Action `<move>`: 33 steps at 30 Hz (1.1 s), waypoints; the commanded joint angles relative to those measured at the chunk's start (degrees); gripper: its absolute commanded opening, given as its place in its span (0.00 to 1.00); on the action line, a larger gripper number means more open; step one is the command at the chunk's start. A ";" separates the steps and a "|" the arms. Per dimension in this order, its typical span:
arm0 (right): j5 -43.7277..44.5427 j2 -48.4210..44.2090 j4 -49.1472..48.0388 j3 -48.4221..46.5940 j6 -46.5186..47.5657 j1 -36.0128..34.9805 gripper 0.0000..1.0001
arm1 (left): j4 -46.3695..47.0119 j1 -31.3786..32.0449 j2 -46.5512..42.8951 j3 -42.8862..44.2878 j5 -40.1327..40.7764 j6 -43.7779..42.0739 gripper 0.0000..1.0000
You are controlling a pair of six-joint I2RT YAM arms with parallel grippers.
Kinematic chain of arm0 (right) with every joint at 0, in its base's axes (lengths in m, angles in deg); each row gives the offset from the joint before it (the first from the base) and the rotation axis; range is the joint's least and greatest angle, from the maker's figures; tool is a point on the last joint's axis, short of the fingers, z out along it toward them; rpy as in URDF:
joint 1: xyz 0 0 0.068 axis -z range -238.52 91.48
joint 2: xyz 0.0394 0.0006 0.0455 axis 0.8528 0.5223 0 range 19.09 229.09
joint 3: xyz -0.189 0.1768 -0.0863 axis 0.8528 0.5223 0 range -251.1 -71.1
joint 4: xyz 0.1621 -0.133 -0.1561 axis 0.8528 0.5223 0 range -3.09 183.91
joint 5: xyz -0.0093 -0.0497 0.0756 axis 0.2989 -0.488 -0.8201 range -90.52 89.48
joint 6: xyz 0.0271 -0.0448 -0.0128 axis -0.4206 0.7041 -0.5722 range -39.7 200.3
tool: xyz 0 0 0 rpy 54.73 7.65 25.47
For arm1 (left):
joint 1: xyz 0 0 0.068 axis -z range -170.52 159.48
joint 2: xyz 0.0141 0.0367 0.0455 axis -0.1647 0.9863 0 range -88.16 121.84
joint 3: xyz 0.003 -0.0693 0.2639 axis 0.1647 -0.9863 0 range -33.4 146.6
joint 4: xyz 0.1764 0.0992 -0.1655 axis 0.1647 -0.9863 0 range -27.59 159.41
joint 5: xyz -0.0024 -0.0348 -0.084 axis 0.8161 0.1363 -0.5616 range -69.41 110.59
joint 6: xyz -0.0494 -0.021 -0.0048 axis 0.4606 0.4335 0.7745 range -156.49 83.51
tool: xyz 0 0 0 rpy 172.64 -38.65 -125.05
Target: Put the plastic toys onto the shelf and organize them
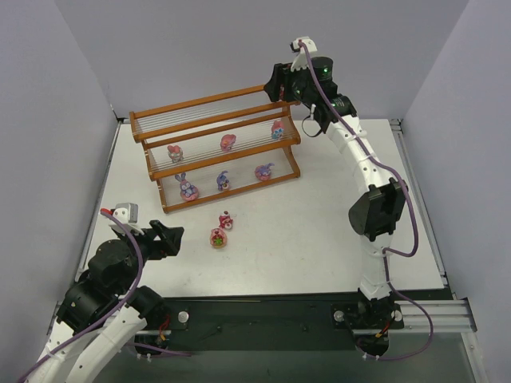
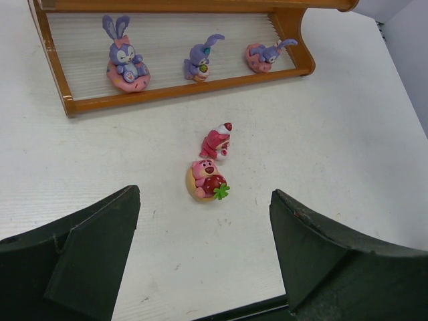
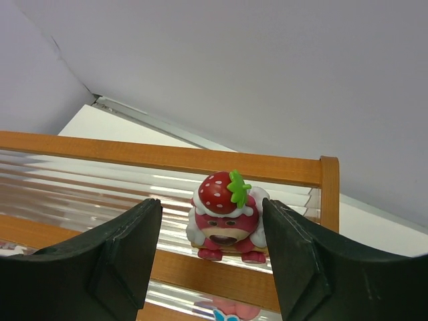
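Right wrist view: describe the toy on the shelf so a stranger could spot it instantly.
Find the orange-brown shelf, then its top tier by the right end post. There stands a pink bear toy; unlike the purple bunny toys on the lowest tier, it wears a red strawberry hat with a green leaf.

The left arm is crouching low at the near left, the left gripper [image 1: 173, 239] gaping wide. The right arm is stretching far forward, elbow bent, the right gripper [image 1: 276, 83] pointing leftward with jaws parted.
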 commanded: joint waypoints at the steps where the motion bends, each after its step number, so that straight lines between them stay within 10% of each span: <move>1: -0.59 -2.04 -4.50 0.80 -2.99 -0.01 0.63 | 2.00 0.15 -0.02 0.05 0.39 -0.55 0.88; 19: 13.29 -20.31 -3.20 14.75 -5.54 -4.39 0.82 | 1.65 0.15 -0.46 0.14 1.27 -0.46 0.88; 33: 23.06 -52.32 -15.40 70.20 0.00 -30.41 0.80 | 1.30 0.24 -2.92 0.14 2.85 -0.11 0.89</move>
